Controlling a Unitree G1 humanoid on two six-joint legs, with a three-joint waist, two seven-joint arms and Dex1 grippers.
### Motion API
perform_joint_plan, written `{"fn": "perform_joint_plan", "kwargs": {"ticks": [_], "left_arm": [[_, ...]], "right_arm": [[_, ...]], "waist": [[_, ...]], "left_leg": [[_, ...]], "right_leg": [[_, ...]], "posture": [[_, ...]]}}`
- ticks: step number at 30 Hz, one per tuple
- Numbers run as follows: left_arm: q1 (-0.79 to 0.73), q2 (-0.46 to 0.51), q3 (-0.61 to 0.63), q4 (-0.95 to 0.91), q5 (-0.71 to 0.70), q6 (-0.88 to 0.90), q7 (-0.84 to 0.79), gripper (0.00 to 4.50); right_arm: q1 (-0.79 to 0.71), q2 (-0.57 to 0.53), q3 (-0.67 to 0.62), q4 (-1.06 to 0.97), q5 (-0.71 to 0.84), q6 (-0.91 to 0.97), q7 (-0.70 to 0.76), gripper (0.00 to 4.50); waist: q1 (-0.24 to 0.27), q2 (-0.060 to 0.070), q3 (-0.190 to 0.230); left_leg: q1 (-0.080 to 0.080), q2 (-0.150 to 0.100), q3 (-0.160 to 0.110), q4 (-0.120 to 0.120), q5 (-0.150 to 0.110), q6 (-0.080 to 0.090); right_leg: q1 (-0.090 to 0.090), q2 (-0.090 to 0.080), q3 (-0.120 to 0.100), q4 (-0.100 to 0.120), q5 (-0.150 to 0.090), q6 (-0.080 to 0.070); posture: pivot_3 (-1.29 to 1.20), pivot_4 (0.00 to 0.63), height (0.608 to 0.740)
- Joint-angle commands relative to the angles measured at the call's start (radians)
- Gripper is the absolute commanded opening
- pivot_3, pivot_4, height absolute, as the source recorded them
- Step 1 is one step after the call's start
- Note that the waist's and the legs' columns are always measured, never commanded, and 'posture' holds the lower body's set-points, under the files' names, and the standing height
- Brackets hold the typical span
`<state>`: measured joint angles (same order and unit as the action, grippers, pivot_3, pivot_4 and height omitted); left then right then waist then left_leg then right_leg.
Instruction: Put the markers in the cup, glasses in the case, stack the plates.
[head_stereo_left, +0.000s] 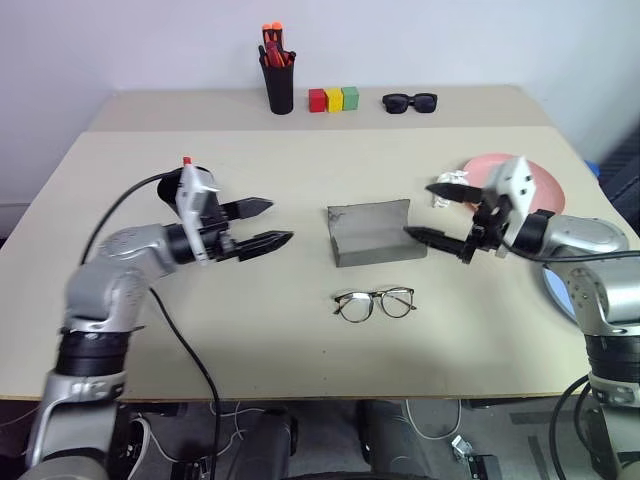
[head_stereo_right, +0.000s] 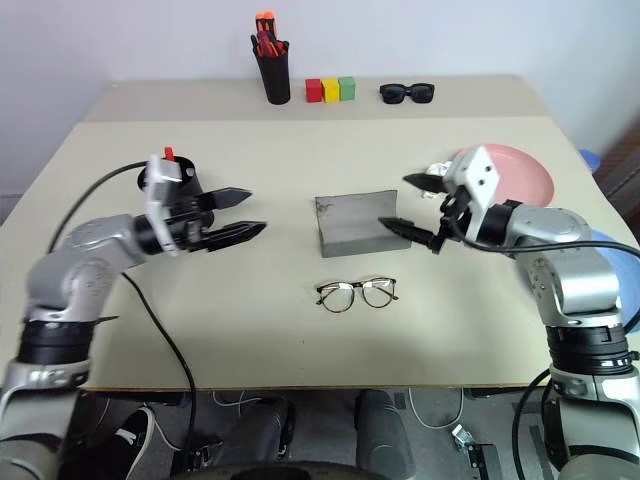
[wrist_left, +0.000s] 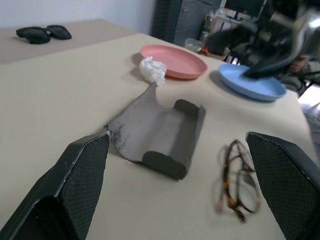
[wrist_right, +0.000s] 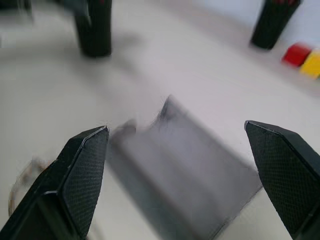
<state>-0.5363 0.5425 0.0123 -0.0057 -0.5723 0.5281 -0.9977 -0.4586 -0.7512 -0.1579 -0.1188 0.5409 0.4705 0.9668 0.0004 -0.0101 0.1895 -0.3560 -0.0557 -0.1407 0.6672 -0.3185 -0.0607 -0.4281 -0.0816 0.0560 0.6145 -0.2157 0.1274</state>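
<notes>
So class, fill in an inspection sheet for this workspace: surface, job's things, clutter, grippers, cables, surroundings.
Surface: beige table, two boards joined.
Job's things: grey case lying open; glasses in front of it; pink plate and blue plate side by side, unstacked.
Clutter: sunglasses, colour blocks, pen holder, crumpled paper.
Grippers: left gripper and right gripper open, empty.
Cables: black cable over the table edge.
Surroundings: white wall.

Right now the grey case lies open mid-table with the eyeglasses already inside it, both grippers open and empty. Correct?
Not quite. The eyeglasses lie on the table in front of the open grey case, not inside, as the left eye view shows. The left gripper and right gripper are open and empty.
</notes>
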Motion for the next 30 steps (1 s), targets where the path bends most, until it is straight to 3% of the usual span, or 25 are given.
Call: {"fn": "perform_joint_plan", "kwargs": {"ticks": [1,6,13,23,26,30], "left_arm": [[-0.083,-0.077,-0.142,0.051,0.101,-0.029,0.002,4.47],[-0.159,-0.106,-0.301,0.137,0.224,-0.095,-0.097,4.47],[-0.293,-0.189,-0.355,0.348,0.357,-0.19,-0.083,4.47],[-0.364,-0.257,-0.412,0.502,0.478,-0.245,-0.122,4.47],[-0.368,-0.273,-0.42,0.518,0.499,-0.237,-0.129,3.65],[-0.365,-0.284,-0.419,0.532,0.523,-0.241,-0.125,1.65]], "right_arm": [[0.014,-0.005,-0.091,-0.107,0.112,0.041,0.001,4.45],[0.105,-0.025,-0.164,-0.206,0.179,0.069,0.001,4.45],[0.32,-0.076,-0.257,-0.287,0.182,0.061,0.024,4.45],[0.448,-0.112,-0.308,-0.325,0.161,0.042,0.018,4.45],[0.446,-0.118,-0.311,-0.322,0.16,0.041,0.016,4.45],[0.435,-0.116,-0.305,-0.325,0.163,0.045,0.004,4.45]], "waist": [[0.003,0.0,0.0],[-0.01,0.0,0.0],[-0.014,0.0,0.0],[-0.013,0.0,0.0],[-0.011,0.0,0.0],[-0.012,0.0,0.0]], "left_leg": [[0.0,0.0,0.0,0.0,0.0,0.0],[0.0,0.0,0.0,-0.002,0.0,0.001],[0.0,0.0,0.001,0.0,0.0,0.001],[0.001,0.0,0.001,0.0,0.0,0.001],[0.001,0.0,0.001,0.0,0.0,0.001],[0.001,0.0,0.001,0.0,0.0,0.001]], "right_leg": [[0.0,0.0,0.0,0.0,0.0,0.0],[-0.001,0.0,0.0,0.0,0.0,0.0],[0.001,0.0,0.0,0.0,0.0,0.0],[0.001,0.0,0.0,0.0,0.0,0.001],[0.001,0.0,0.0,0.0,0.0,0.001],[0.001,0.0,0.0,0.0,0.0,0.001]], "posture": [[0.0,0.15,0.74],[0.0,0.15,0.74],[0.0,0.15,0.74],[0.0,0.15,0.74],[0.0,0.15,0.74],[0.0,0.15,0.74]]}}
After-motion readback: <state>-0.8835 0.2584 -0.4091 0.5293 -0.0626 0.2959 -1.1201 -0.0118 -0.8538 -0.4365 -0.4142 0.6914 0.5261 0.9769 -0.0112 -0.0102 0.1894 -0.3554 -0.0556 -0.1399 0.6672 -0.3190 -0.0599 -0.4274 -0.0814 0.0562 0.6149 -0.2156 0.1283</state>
